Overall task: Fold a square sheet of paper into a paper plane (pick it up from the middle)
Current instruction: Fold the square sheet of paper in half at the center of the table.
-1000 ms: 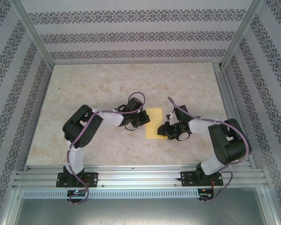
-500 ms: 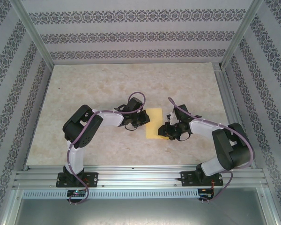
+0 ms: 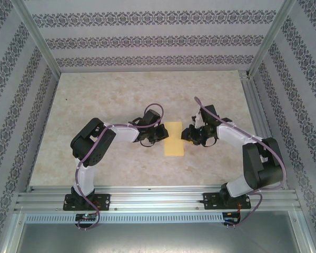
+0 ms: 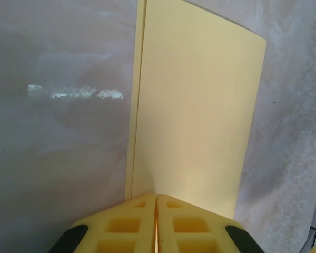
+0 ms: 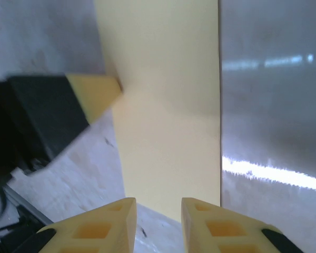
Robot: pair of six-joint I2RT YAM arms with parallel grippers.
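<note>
Sheet of paper (image 3: 174, 138), pale yellow and plain, lies flat on the marbled beige worktop (image 3: 121, 95) midway between the two robot arms, folded into a narrow rectangle with its long sides running away from the arm bases. In the left wrist view the sheet (image 4: 195, 105) shows two layers that do not quite match: a thin strip of the lower layer peeks out along one long edge, and the far corners are crisp and square. The left claw (image 3: 162, 137) is closed, its yellow fingers pressed together with only a hairline between them (image 4: 156, 199), the tips meeting the paper at the middle of its long edge; whether they pinch the sheet or merely press on it cannot be told. The right wrist view catches that same yellow tip (image 5: 97, 92) touching the sheet (image 5: 166, 105). The right claw (image 3: 186, 135) sits just beside the opposite long edge, its fingers slightly parted with nothing between them (image 5: 158, 203). Patterned wallpaper (image 3: 147, 42) lines the enclosure.
</note>
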